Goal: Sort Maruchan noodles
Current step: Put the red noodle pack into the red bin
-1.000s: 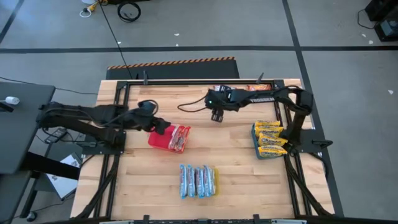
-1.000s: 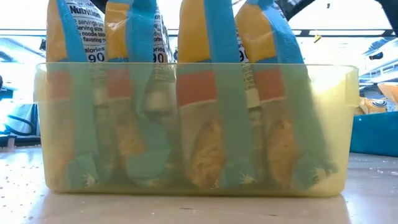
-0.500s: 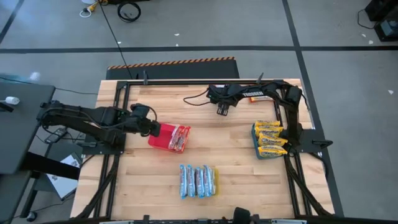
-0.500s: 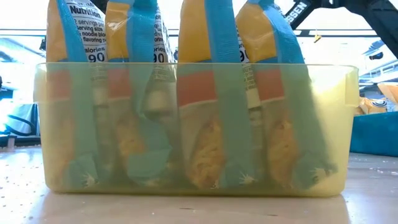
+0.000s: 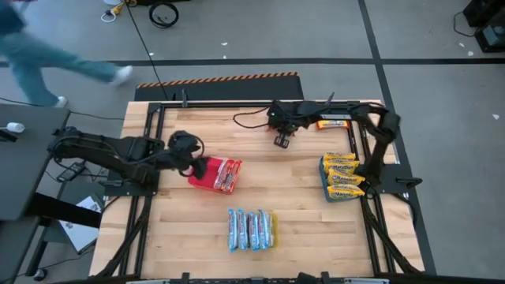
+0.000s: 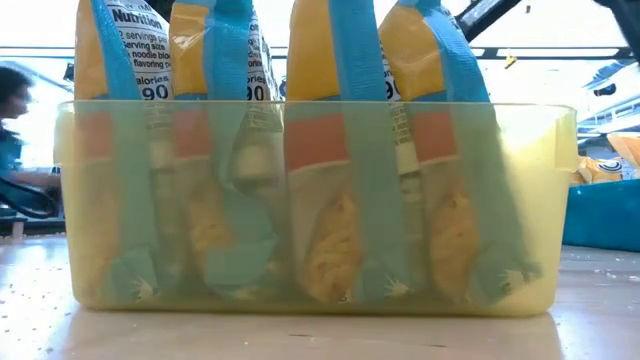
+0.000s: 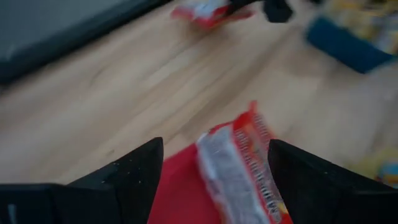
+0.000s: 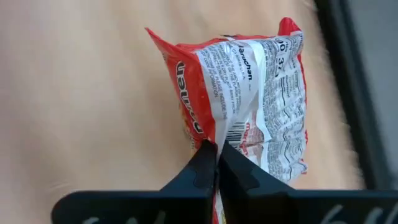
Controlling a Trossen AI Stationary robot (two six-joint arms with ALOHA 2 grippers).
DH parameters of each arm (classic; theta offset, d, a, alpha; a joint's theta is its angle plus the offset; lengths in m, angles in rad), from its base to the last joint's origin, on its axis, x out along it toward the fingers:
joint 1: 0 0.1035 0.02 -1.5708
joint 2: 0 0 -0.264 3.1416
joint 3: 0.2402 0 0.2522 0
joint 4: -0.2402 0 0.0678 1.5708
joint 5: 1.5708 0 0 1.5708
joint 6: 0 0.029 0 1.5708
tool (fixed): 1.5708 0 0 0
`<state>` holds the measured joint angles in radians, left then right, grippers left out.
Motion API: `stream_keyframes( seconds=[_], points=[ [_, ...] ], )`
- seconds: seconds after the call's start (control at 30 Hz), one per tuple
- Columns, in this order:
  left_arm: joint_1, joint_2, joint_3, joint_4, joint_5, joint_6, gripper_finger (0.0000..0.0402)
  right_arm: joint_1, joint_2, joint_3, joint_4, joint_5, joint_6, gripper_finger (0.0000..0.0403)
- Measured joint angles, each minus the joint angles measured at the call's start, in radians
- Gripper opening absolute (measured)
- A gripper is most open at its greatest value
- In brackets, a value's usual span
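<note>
My right gripper (image 8: 216,163) is shut on a red Maruchan noodle packet (image 8: 249,87). In the high view this gripper (image 5: 282,141) hangs over the table's far middle and hides the packet. My left gripper (image 5: 196,165) stands open at the left edge of the red tray (image 5: 201,178), which holds red packets (image 5: 226,175). Its fingers (image 7: 134,171) stand either side of a red packet (image 7: 239,171) without touching it. Blue packets stand upright in the yellow tray (image 5: 251,229). Yellow packets fill the blue tray (image 5: 341,177). My right gripper pinches an edge of the red packet (image 8: 208,140) between its two shut fingers. A red sliver shows farther back between them. The packet spreads away beyond the fingertips, printed side up. I cannot tell whether it hangs clear of the table.
Another red packet (image 5: 331,124) lies under my right forearm near the far right rail. The yellow tray (image 6: 560,200) fills the low view, with the blue tray (image 6: 605,215) behind it. A person (image 5: 47,55) walks on the floor beyond the far left corner.
My right gripper has gone a little toward the table's far and right edges. My left gripper has drawn back slightly from over the red tray toward the left edge. A person has walked into view beyond the far left corner.
</note>
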<state>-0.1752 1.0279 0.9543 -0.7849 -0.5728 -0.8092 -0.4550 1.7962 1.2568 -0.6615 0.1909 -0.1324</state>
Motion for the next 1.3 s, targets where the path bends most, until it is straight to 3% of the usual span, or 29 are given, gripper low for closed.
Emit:
stream_keyframes(
  seconds=[0.23, 0.37, 0.6, 0.8, 0.93, 1.1, 1.17, 1.3],
  points=[
    [-0.031, 0.029, 0.0, 0.243, -0.004, 0.52, 0.0293, 0.016, -0.201, 0.0, -0.003, -0.622, 0.162, 0.0008],
    [-0.009, 0.086, 0.001, 0.386, 0.037, 0.614, 0.0293, 0.045, -0.28, 0.0, 0.003, -0.781, 0.302, 0.0008],
    [0.028, 0.248, 0.001, 0.692, 0.143, 0.642, 0.0293, 0.135, -0.337, 0.0, 0.02, -0.908, 0.429, 0.0008],
    [0.027, 0.24, -0.001, 0.709, 0.157, 0.536, 0.0293, 0.218, -0.428, 0.0, 0.101, -1.007, 0.472, 0.0008],
    [0.005, 0.163, -0.001, 0.805, 0.24, 0.55, 0.0293, 0.276, -0.519, 0.0, 0.358, -0.983, 0.528, 0.0008],
    [0.003, 0.149, 0.001, 1.112, 0.444, 0.645, 0.0293, 0.321, -0.565, 0.002, 0.785, -0.929, 0.611, 0.0008],
    [0.003, 0.168, 0.002, 1.231, 0.467, 0.674, 0.0293, 0.338, -0.558, 0.002, 0.92, -0.931, 0.635, 0.0008],
    [0.015, 0.212, -0.001, 1.313, 0.454, 0.715, 0.0293, 0.378, -0.533, 0.002, 0.99, -0.944, 0.645, 0.0008]
  ],
)
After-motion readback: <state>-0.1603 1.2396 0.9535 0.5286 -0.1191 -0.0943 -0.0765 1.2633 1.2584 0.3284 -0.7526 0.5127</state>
